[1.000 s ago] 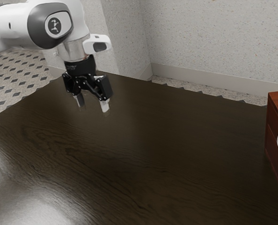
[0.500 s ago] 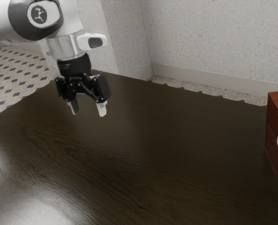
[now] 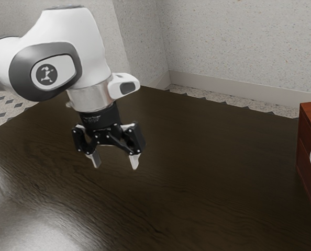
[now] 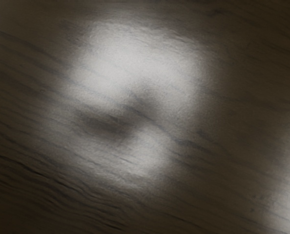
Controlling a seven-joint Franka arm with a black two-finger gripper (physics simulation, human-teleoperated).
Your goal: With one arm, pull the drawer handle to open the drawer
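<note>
Tabletop of dark glossy wood, speckled walls behind; hand hangs over it wide open, empty.

A room in a home, it seems: speckled plaster walls across the top, a white baseboard under them, diamond-patterned floor tiles at the left, a dark wooden table below, and a reddish wooden drawer cabinet at the right edge.
</note>
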